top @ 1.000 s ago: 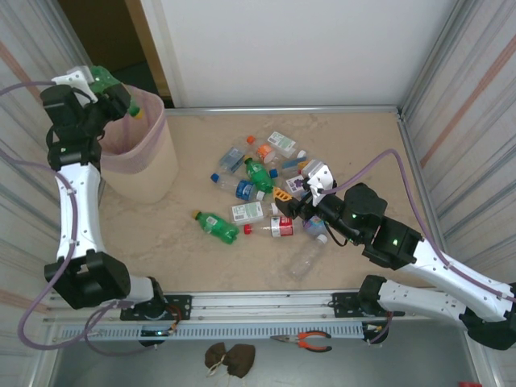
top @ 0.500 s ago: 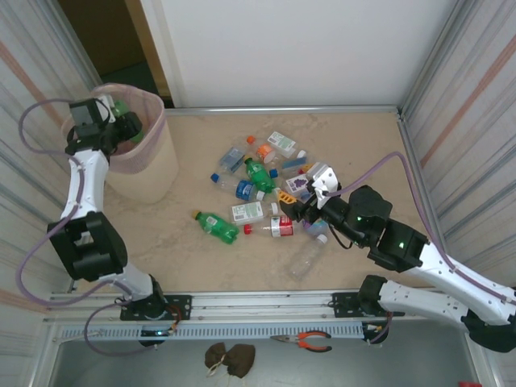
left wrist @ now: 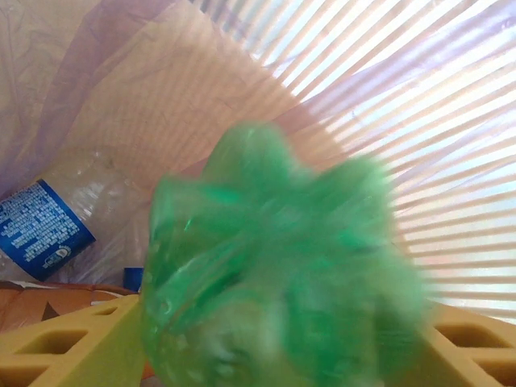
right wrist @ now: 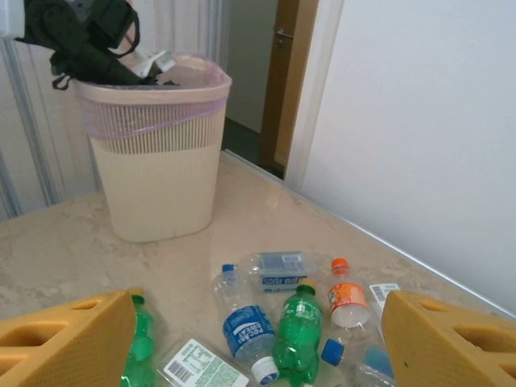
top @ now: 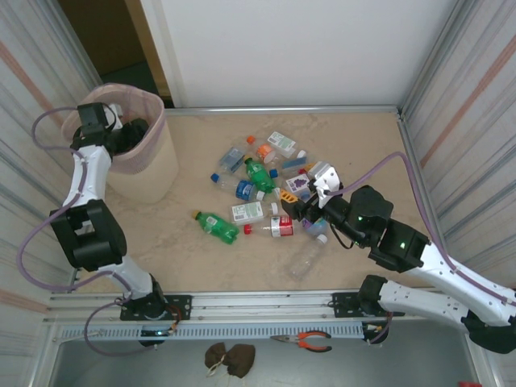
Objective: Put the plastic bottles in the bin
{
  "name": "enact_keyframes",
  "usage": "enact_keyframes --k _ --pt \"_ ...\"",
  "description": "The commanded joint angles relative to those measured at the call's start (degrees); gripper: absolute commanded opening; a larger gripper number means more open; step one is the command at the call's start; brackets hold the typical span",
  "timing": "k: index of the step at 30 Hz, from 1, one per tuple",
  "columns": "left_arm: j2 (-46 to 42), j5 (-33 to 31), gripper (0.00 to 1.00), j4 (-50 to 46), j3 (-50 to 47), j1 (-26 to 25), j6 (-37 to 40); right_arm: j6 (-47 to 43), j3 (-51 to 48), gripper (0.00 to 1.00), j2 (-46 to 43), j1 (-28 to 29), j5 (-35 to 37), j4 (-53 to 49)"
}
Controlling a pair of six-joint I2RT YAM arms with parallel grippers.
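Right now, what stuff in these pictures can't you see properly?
- Left wrist view: the green bottle is a blur, so whether the left claw grips it is unclear.
- Left wrist view: the blue-label bottle is cut off by the picture edge.
- Top view: the left arm hides part of the bin opening.
- Top view: the labels in the bottle pile are too small to read.

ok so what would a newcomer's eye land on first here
The jumble of plastic bottles mid-table grabs you first, the green ones standing out. Then the pale-pink bin at the far left, with the left arm bent over its rim and a blurred green bottle between its jaws inside the bin.
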Motion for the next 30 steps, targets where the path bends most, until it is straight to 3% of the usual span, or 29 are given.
enact_keyframes --k 1,8,17,30 --pt "-3.6 0.73 0.74 -0.84 1.91 0.67 -0.91 2.33 -0.05 0.79 0.0 -0.6 1.72 -1.13" --pt "-7.04 0.96 0.78 -2.12 3.74 0.84 -0.89 9.43 0.68 0.8 0.0 -1.0 5.25 -5.88" --pt "-12.11 2.25 0.78 -2.72 4.28 0.83 -1.04 31.43 0.8 0.84 -0.68 -2.9 11.13 -19.13" --pt "-19.51 7.72 0.78 -2.8 2.25 0.76 -1.6 63.36 -7.53 0.84 -3.66 -12.13 4.26 -31.61"
